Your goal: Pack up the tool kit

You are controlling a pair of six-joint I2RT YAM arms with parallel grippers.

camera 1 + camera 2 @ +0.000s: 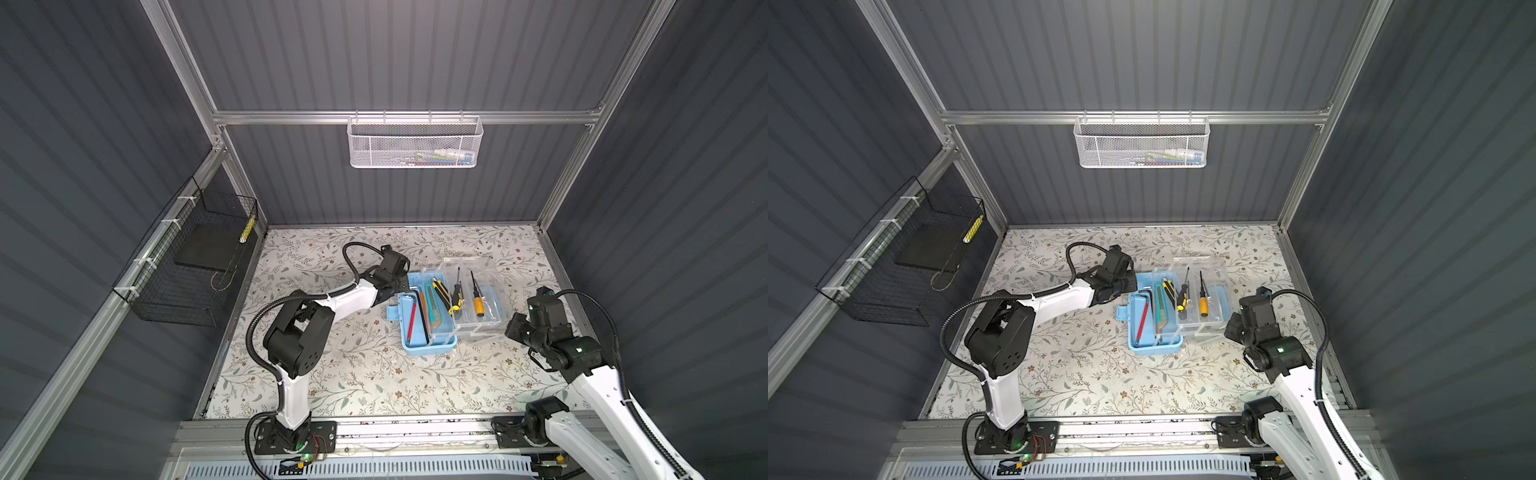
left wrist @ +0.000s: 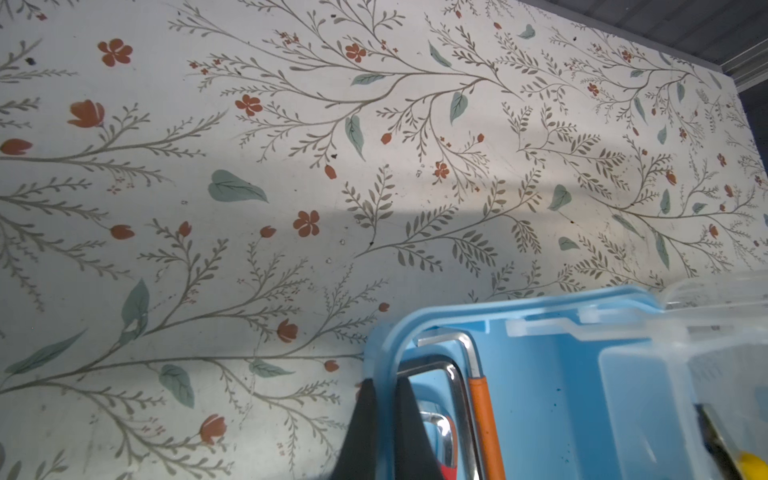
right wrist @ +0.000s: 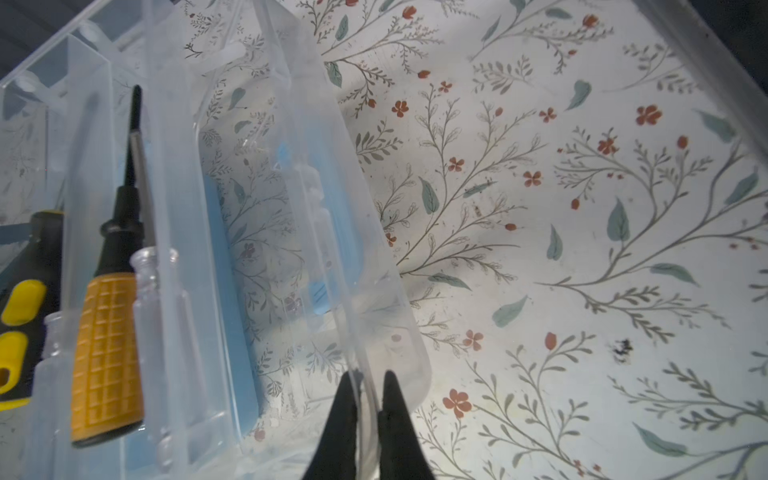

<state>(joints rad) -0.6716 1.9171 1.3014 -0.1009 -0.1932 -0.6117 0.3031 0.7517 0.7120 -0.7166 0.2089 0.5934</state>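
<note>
Your left jaws are pinching the box (image 1: 428, 347) by its blue wall. In the left wrist view the two black fingers (image 2: 361, 428) are straddling the rim at one corner, one inside and one outside, and pressing tight onto the plastic. In both top views that is the box's far corner on the side of the left arm (image 1: 353, 297).

Your right jaws are clamping the lid (image 3: 291, 208). In the right wrist view its clear edge is running between the fingers (image 3: 343, 424), and both are touching it. The lid is lying folded open beside the box, on the side toward the right arm (image 1: 582, 353). You cannot tell whether it is resting flat on the bench (image 1: 353, 374) or being held slightly off it.

The box is sitting open on the bench, between the two arms. Inside it the hex keys (image 1: 415, 316) are lying lengthwise along the wall nearest the left arm, and the teal knife (image 1: 434, 318) is lying just beside them. Two screwdrivers are lying in the clear part just beside the box's blue tub. The black-and-yellow one (image 1: 456, 297) is lying nearer the box, and the orange-handled one (image 1: 479, 305) farther out, toward the lid's gripped edge.
</note>
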